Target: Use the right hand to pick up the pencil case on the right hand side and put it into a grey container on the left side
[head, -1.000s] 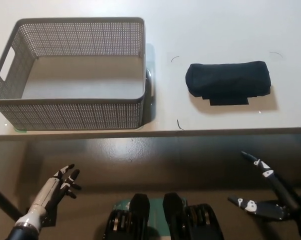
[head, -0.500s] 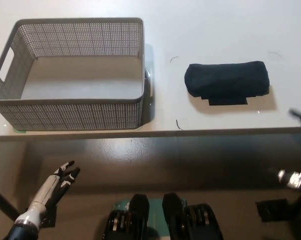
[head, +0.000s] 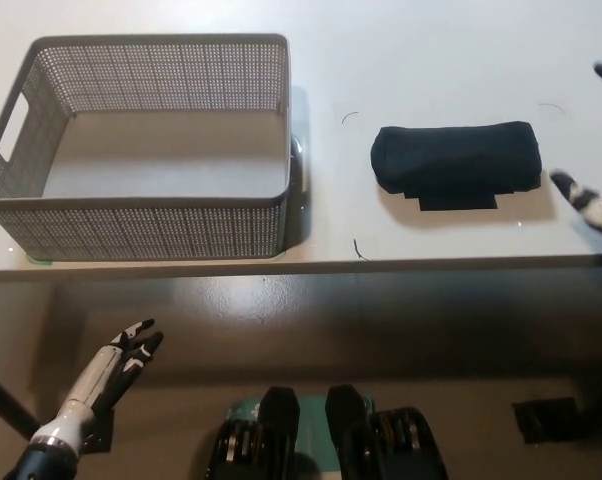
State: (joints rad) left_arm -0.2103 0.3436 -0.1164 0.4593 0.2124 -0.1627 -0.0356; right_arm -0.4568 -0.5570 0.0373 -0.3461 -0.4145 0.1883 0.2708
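Resting nearest, below the table (head: 311, 40) edge, the white left hand (head: 116, 365) hangs well short of the container (head: 141, 150), fingers loosely spread and holding nothing. On the table, the container sits empty, and the black pencil case (head: 455, 160) lies flat to its right, clear of its wall, a strip of bare tabletop between them. The right hand (head: 593, 195) shows just beyond the case's right end, not touching it; only parts of it show at the picture's edge, so its state cannot be told.
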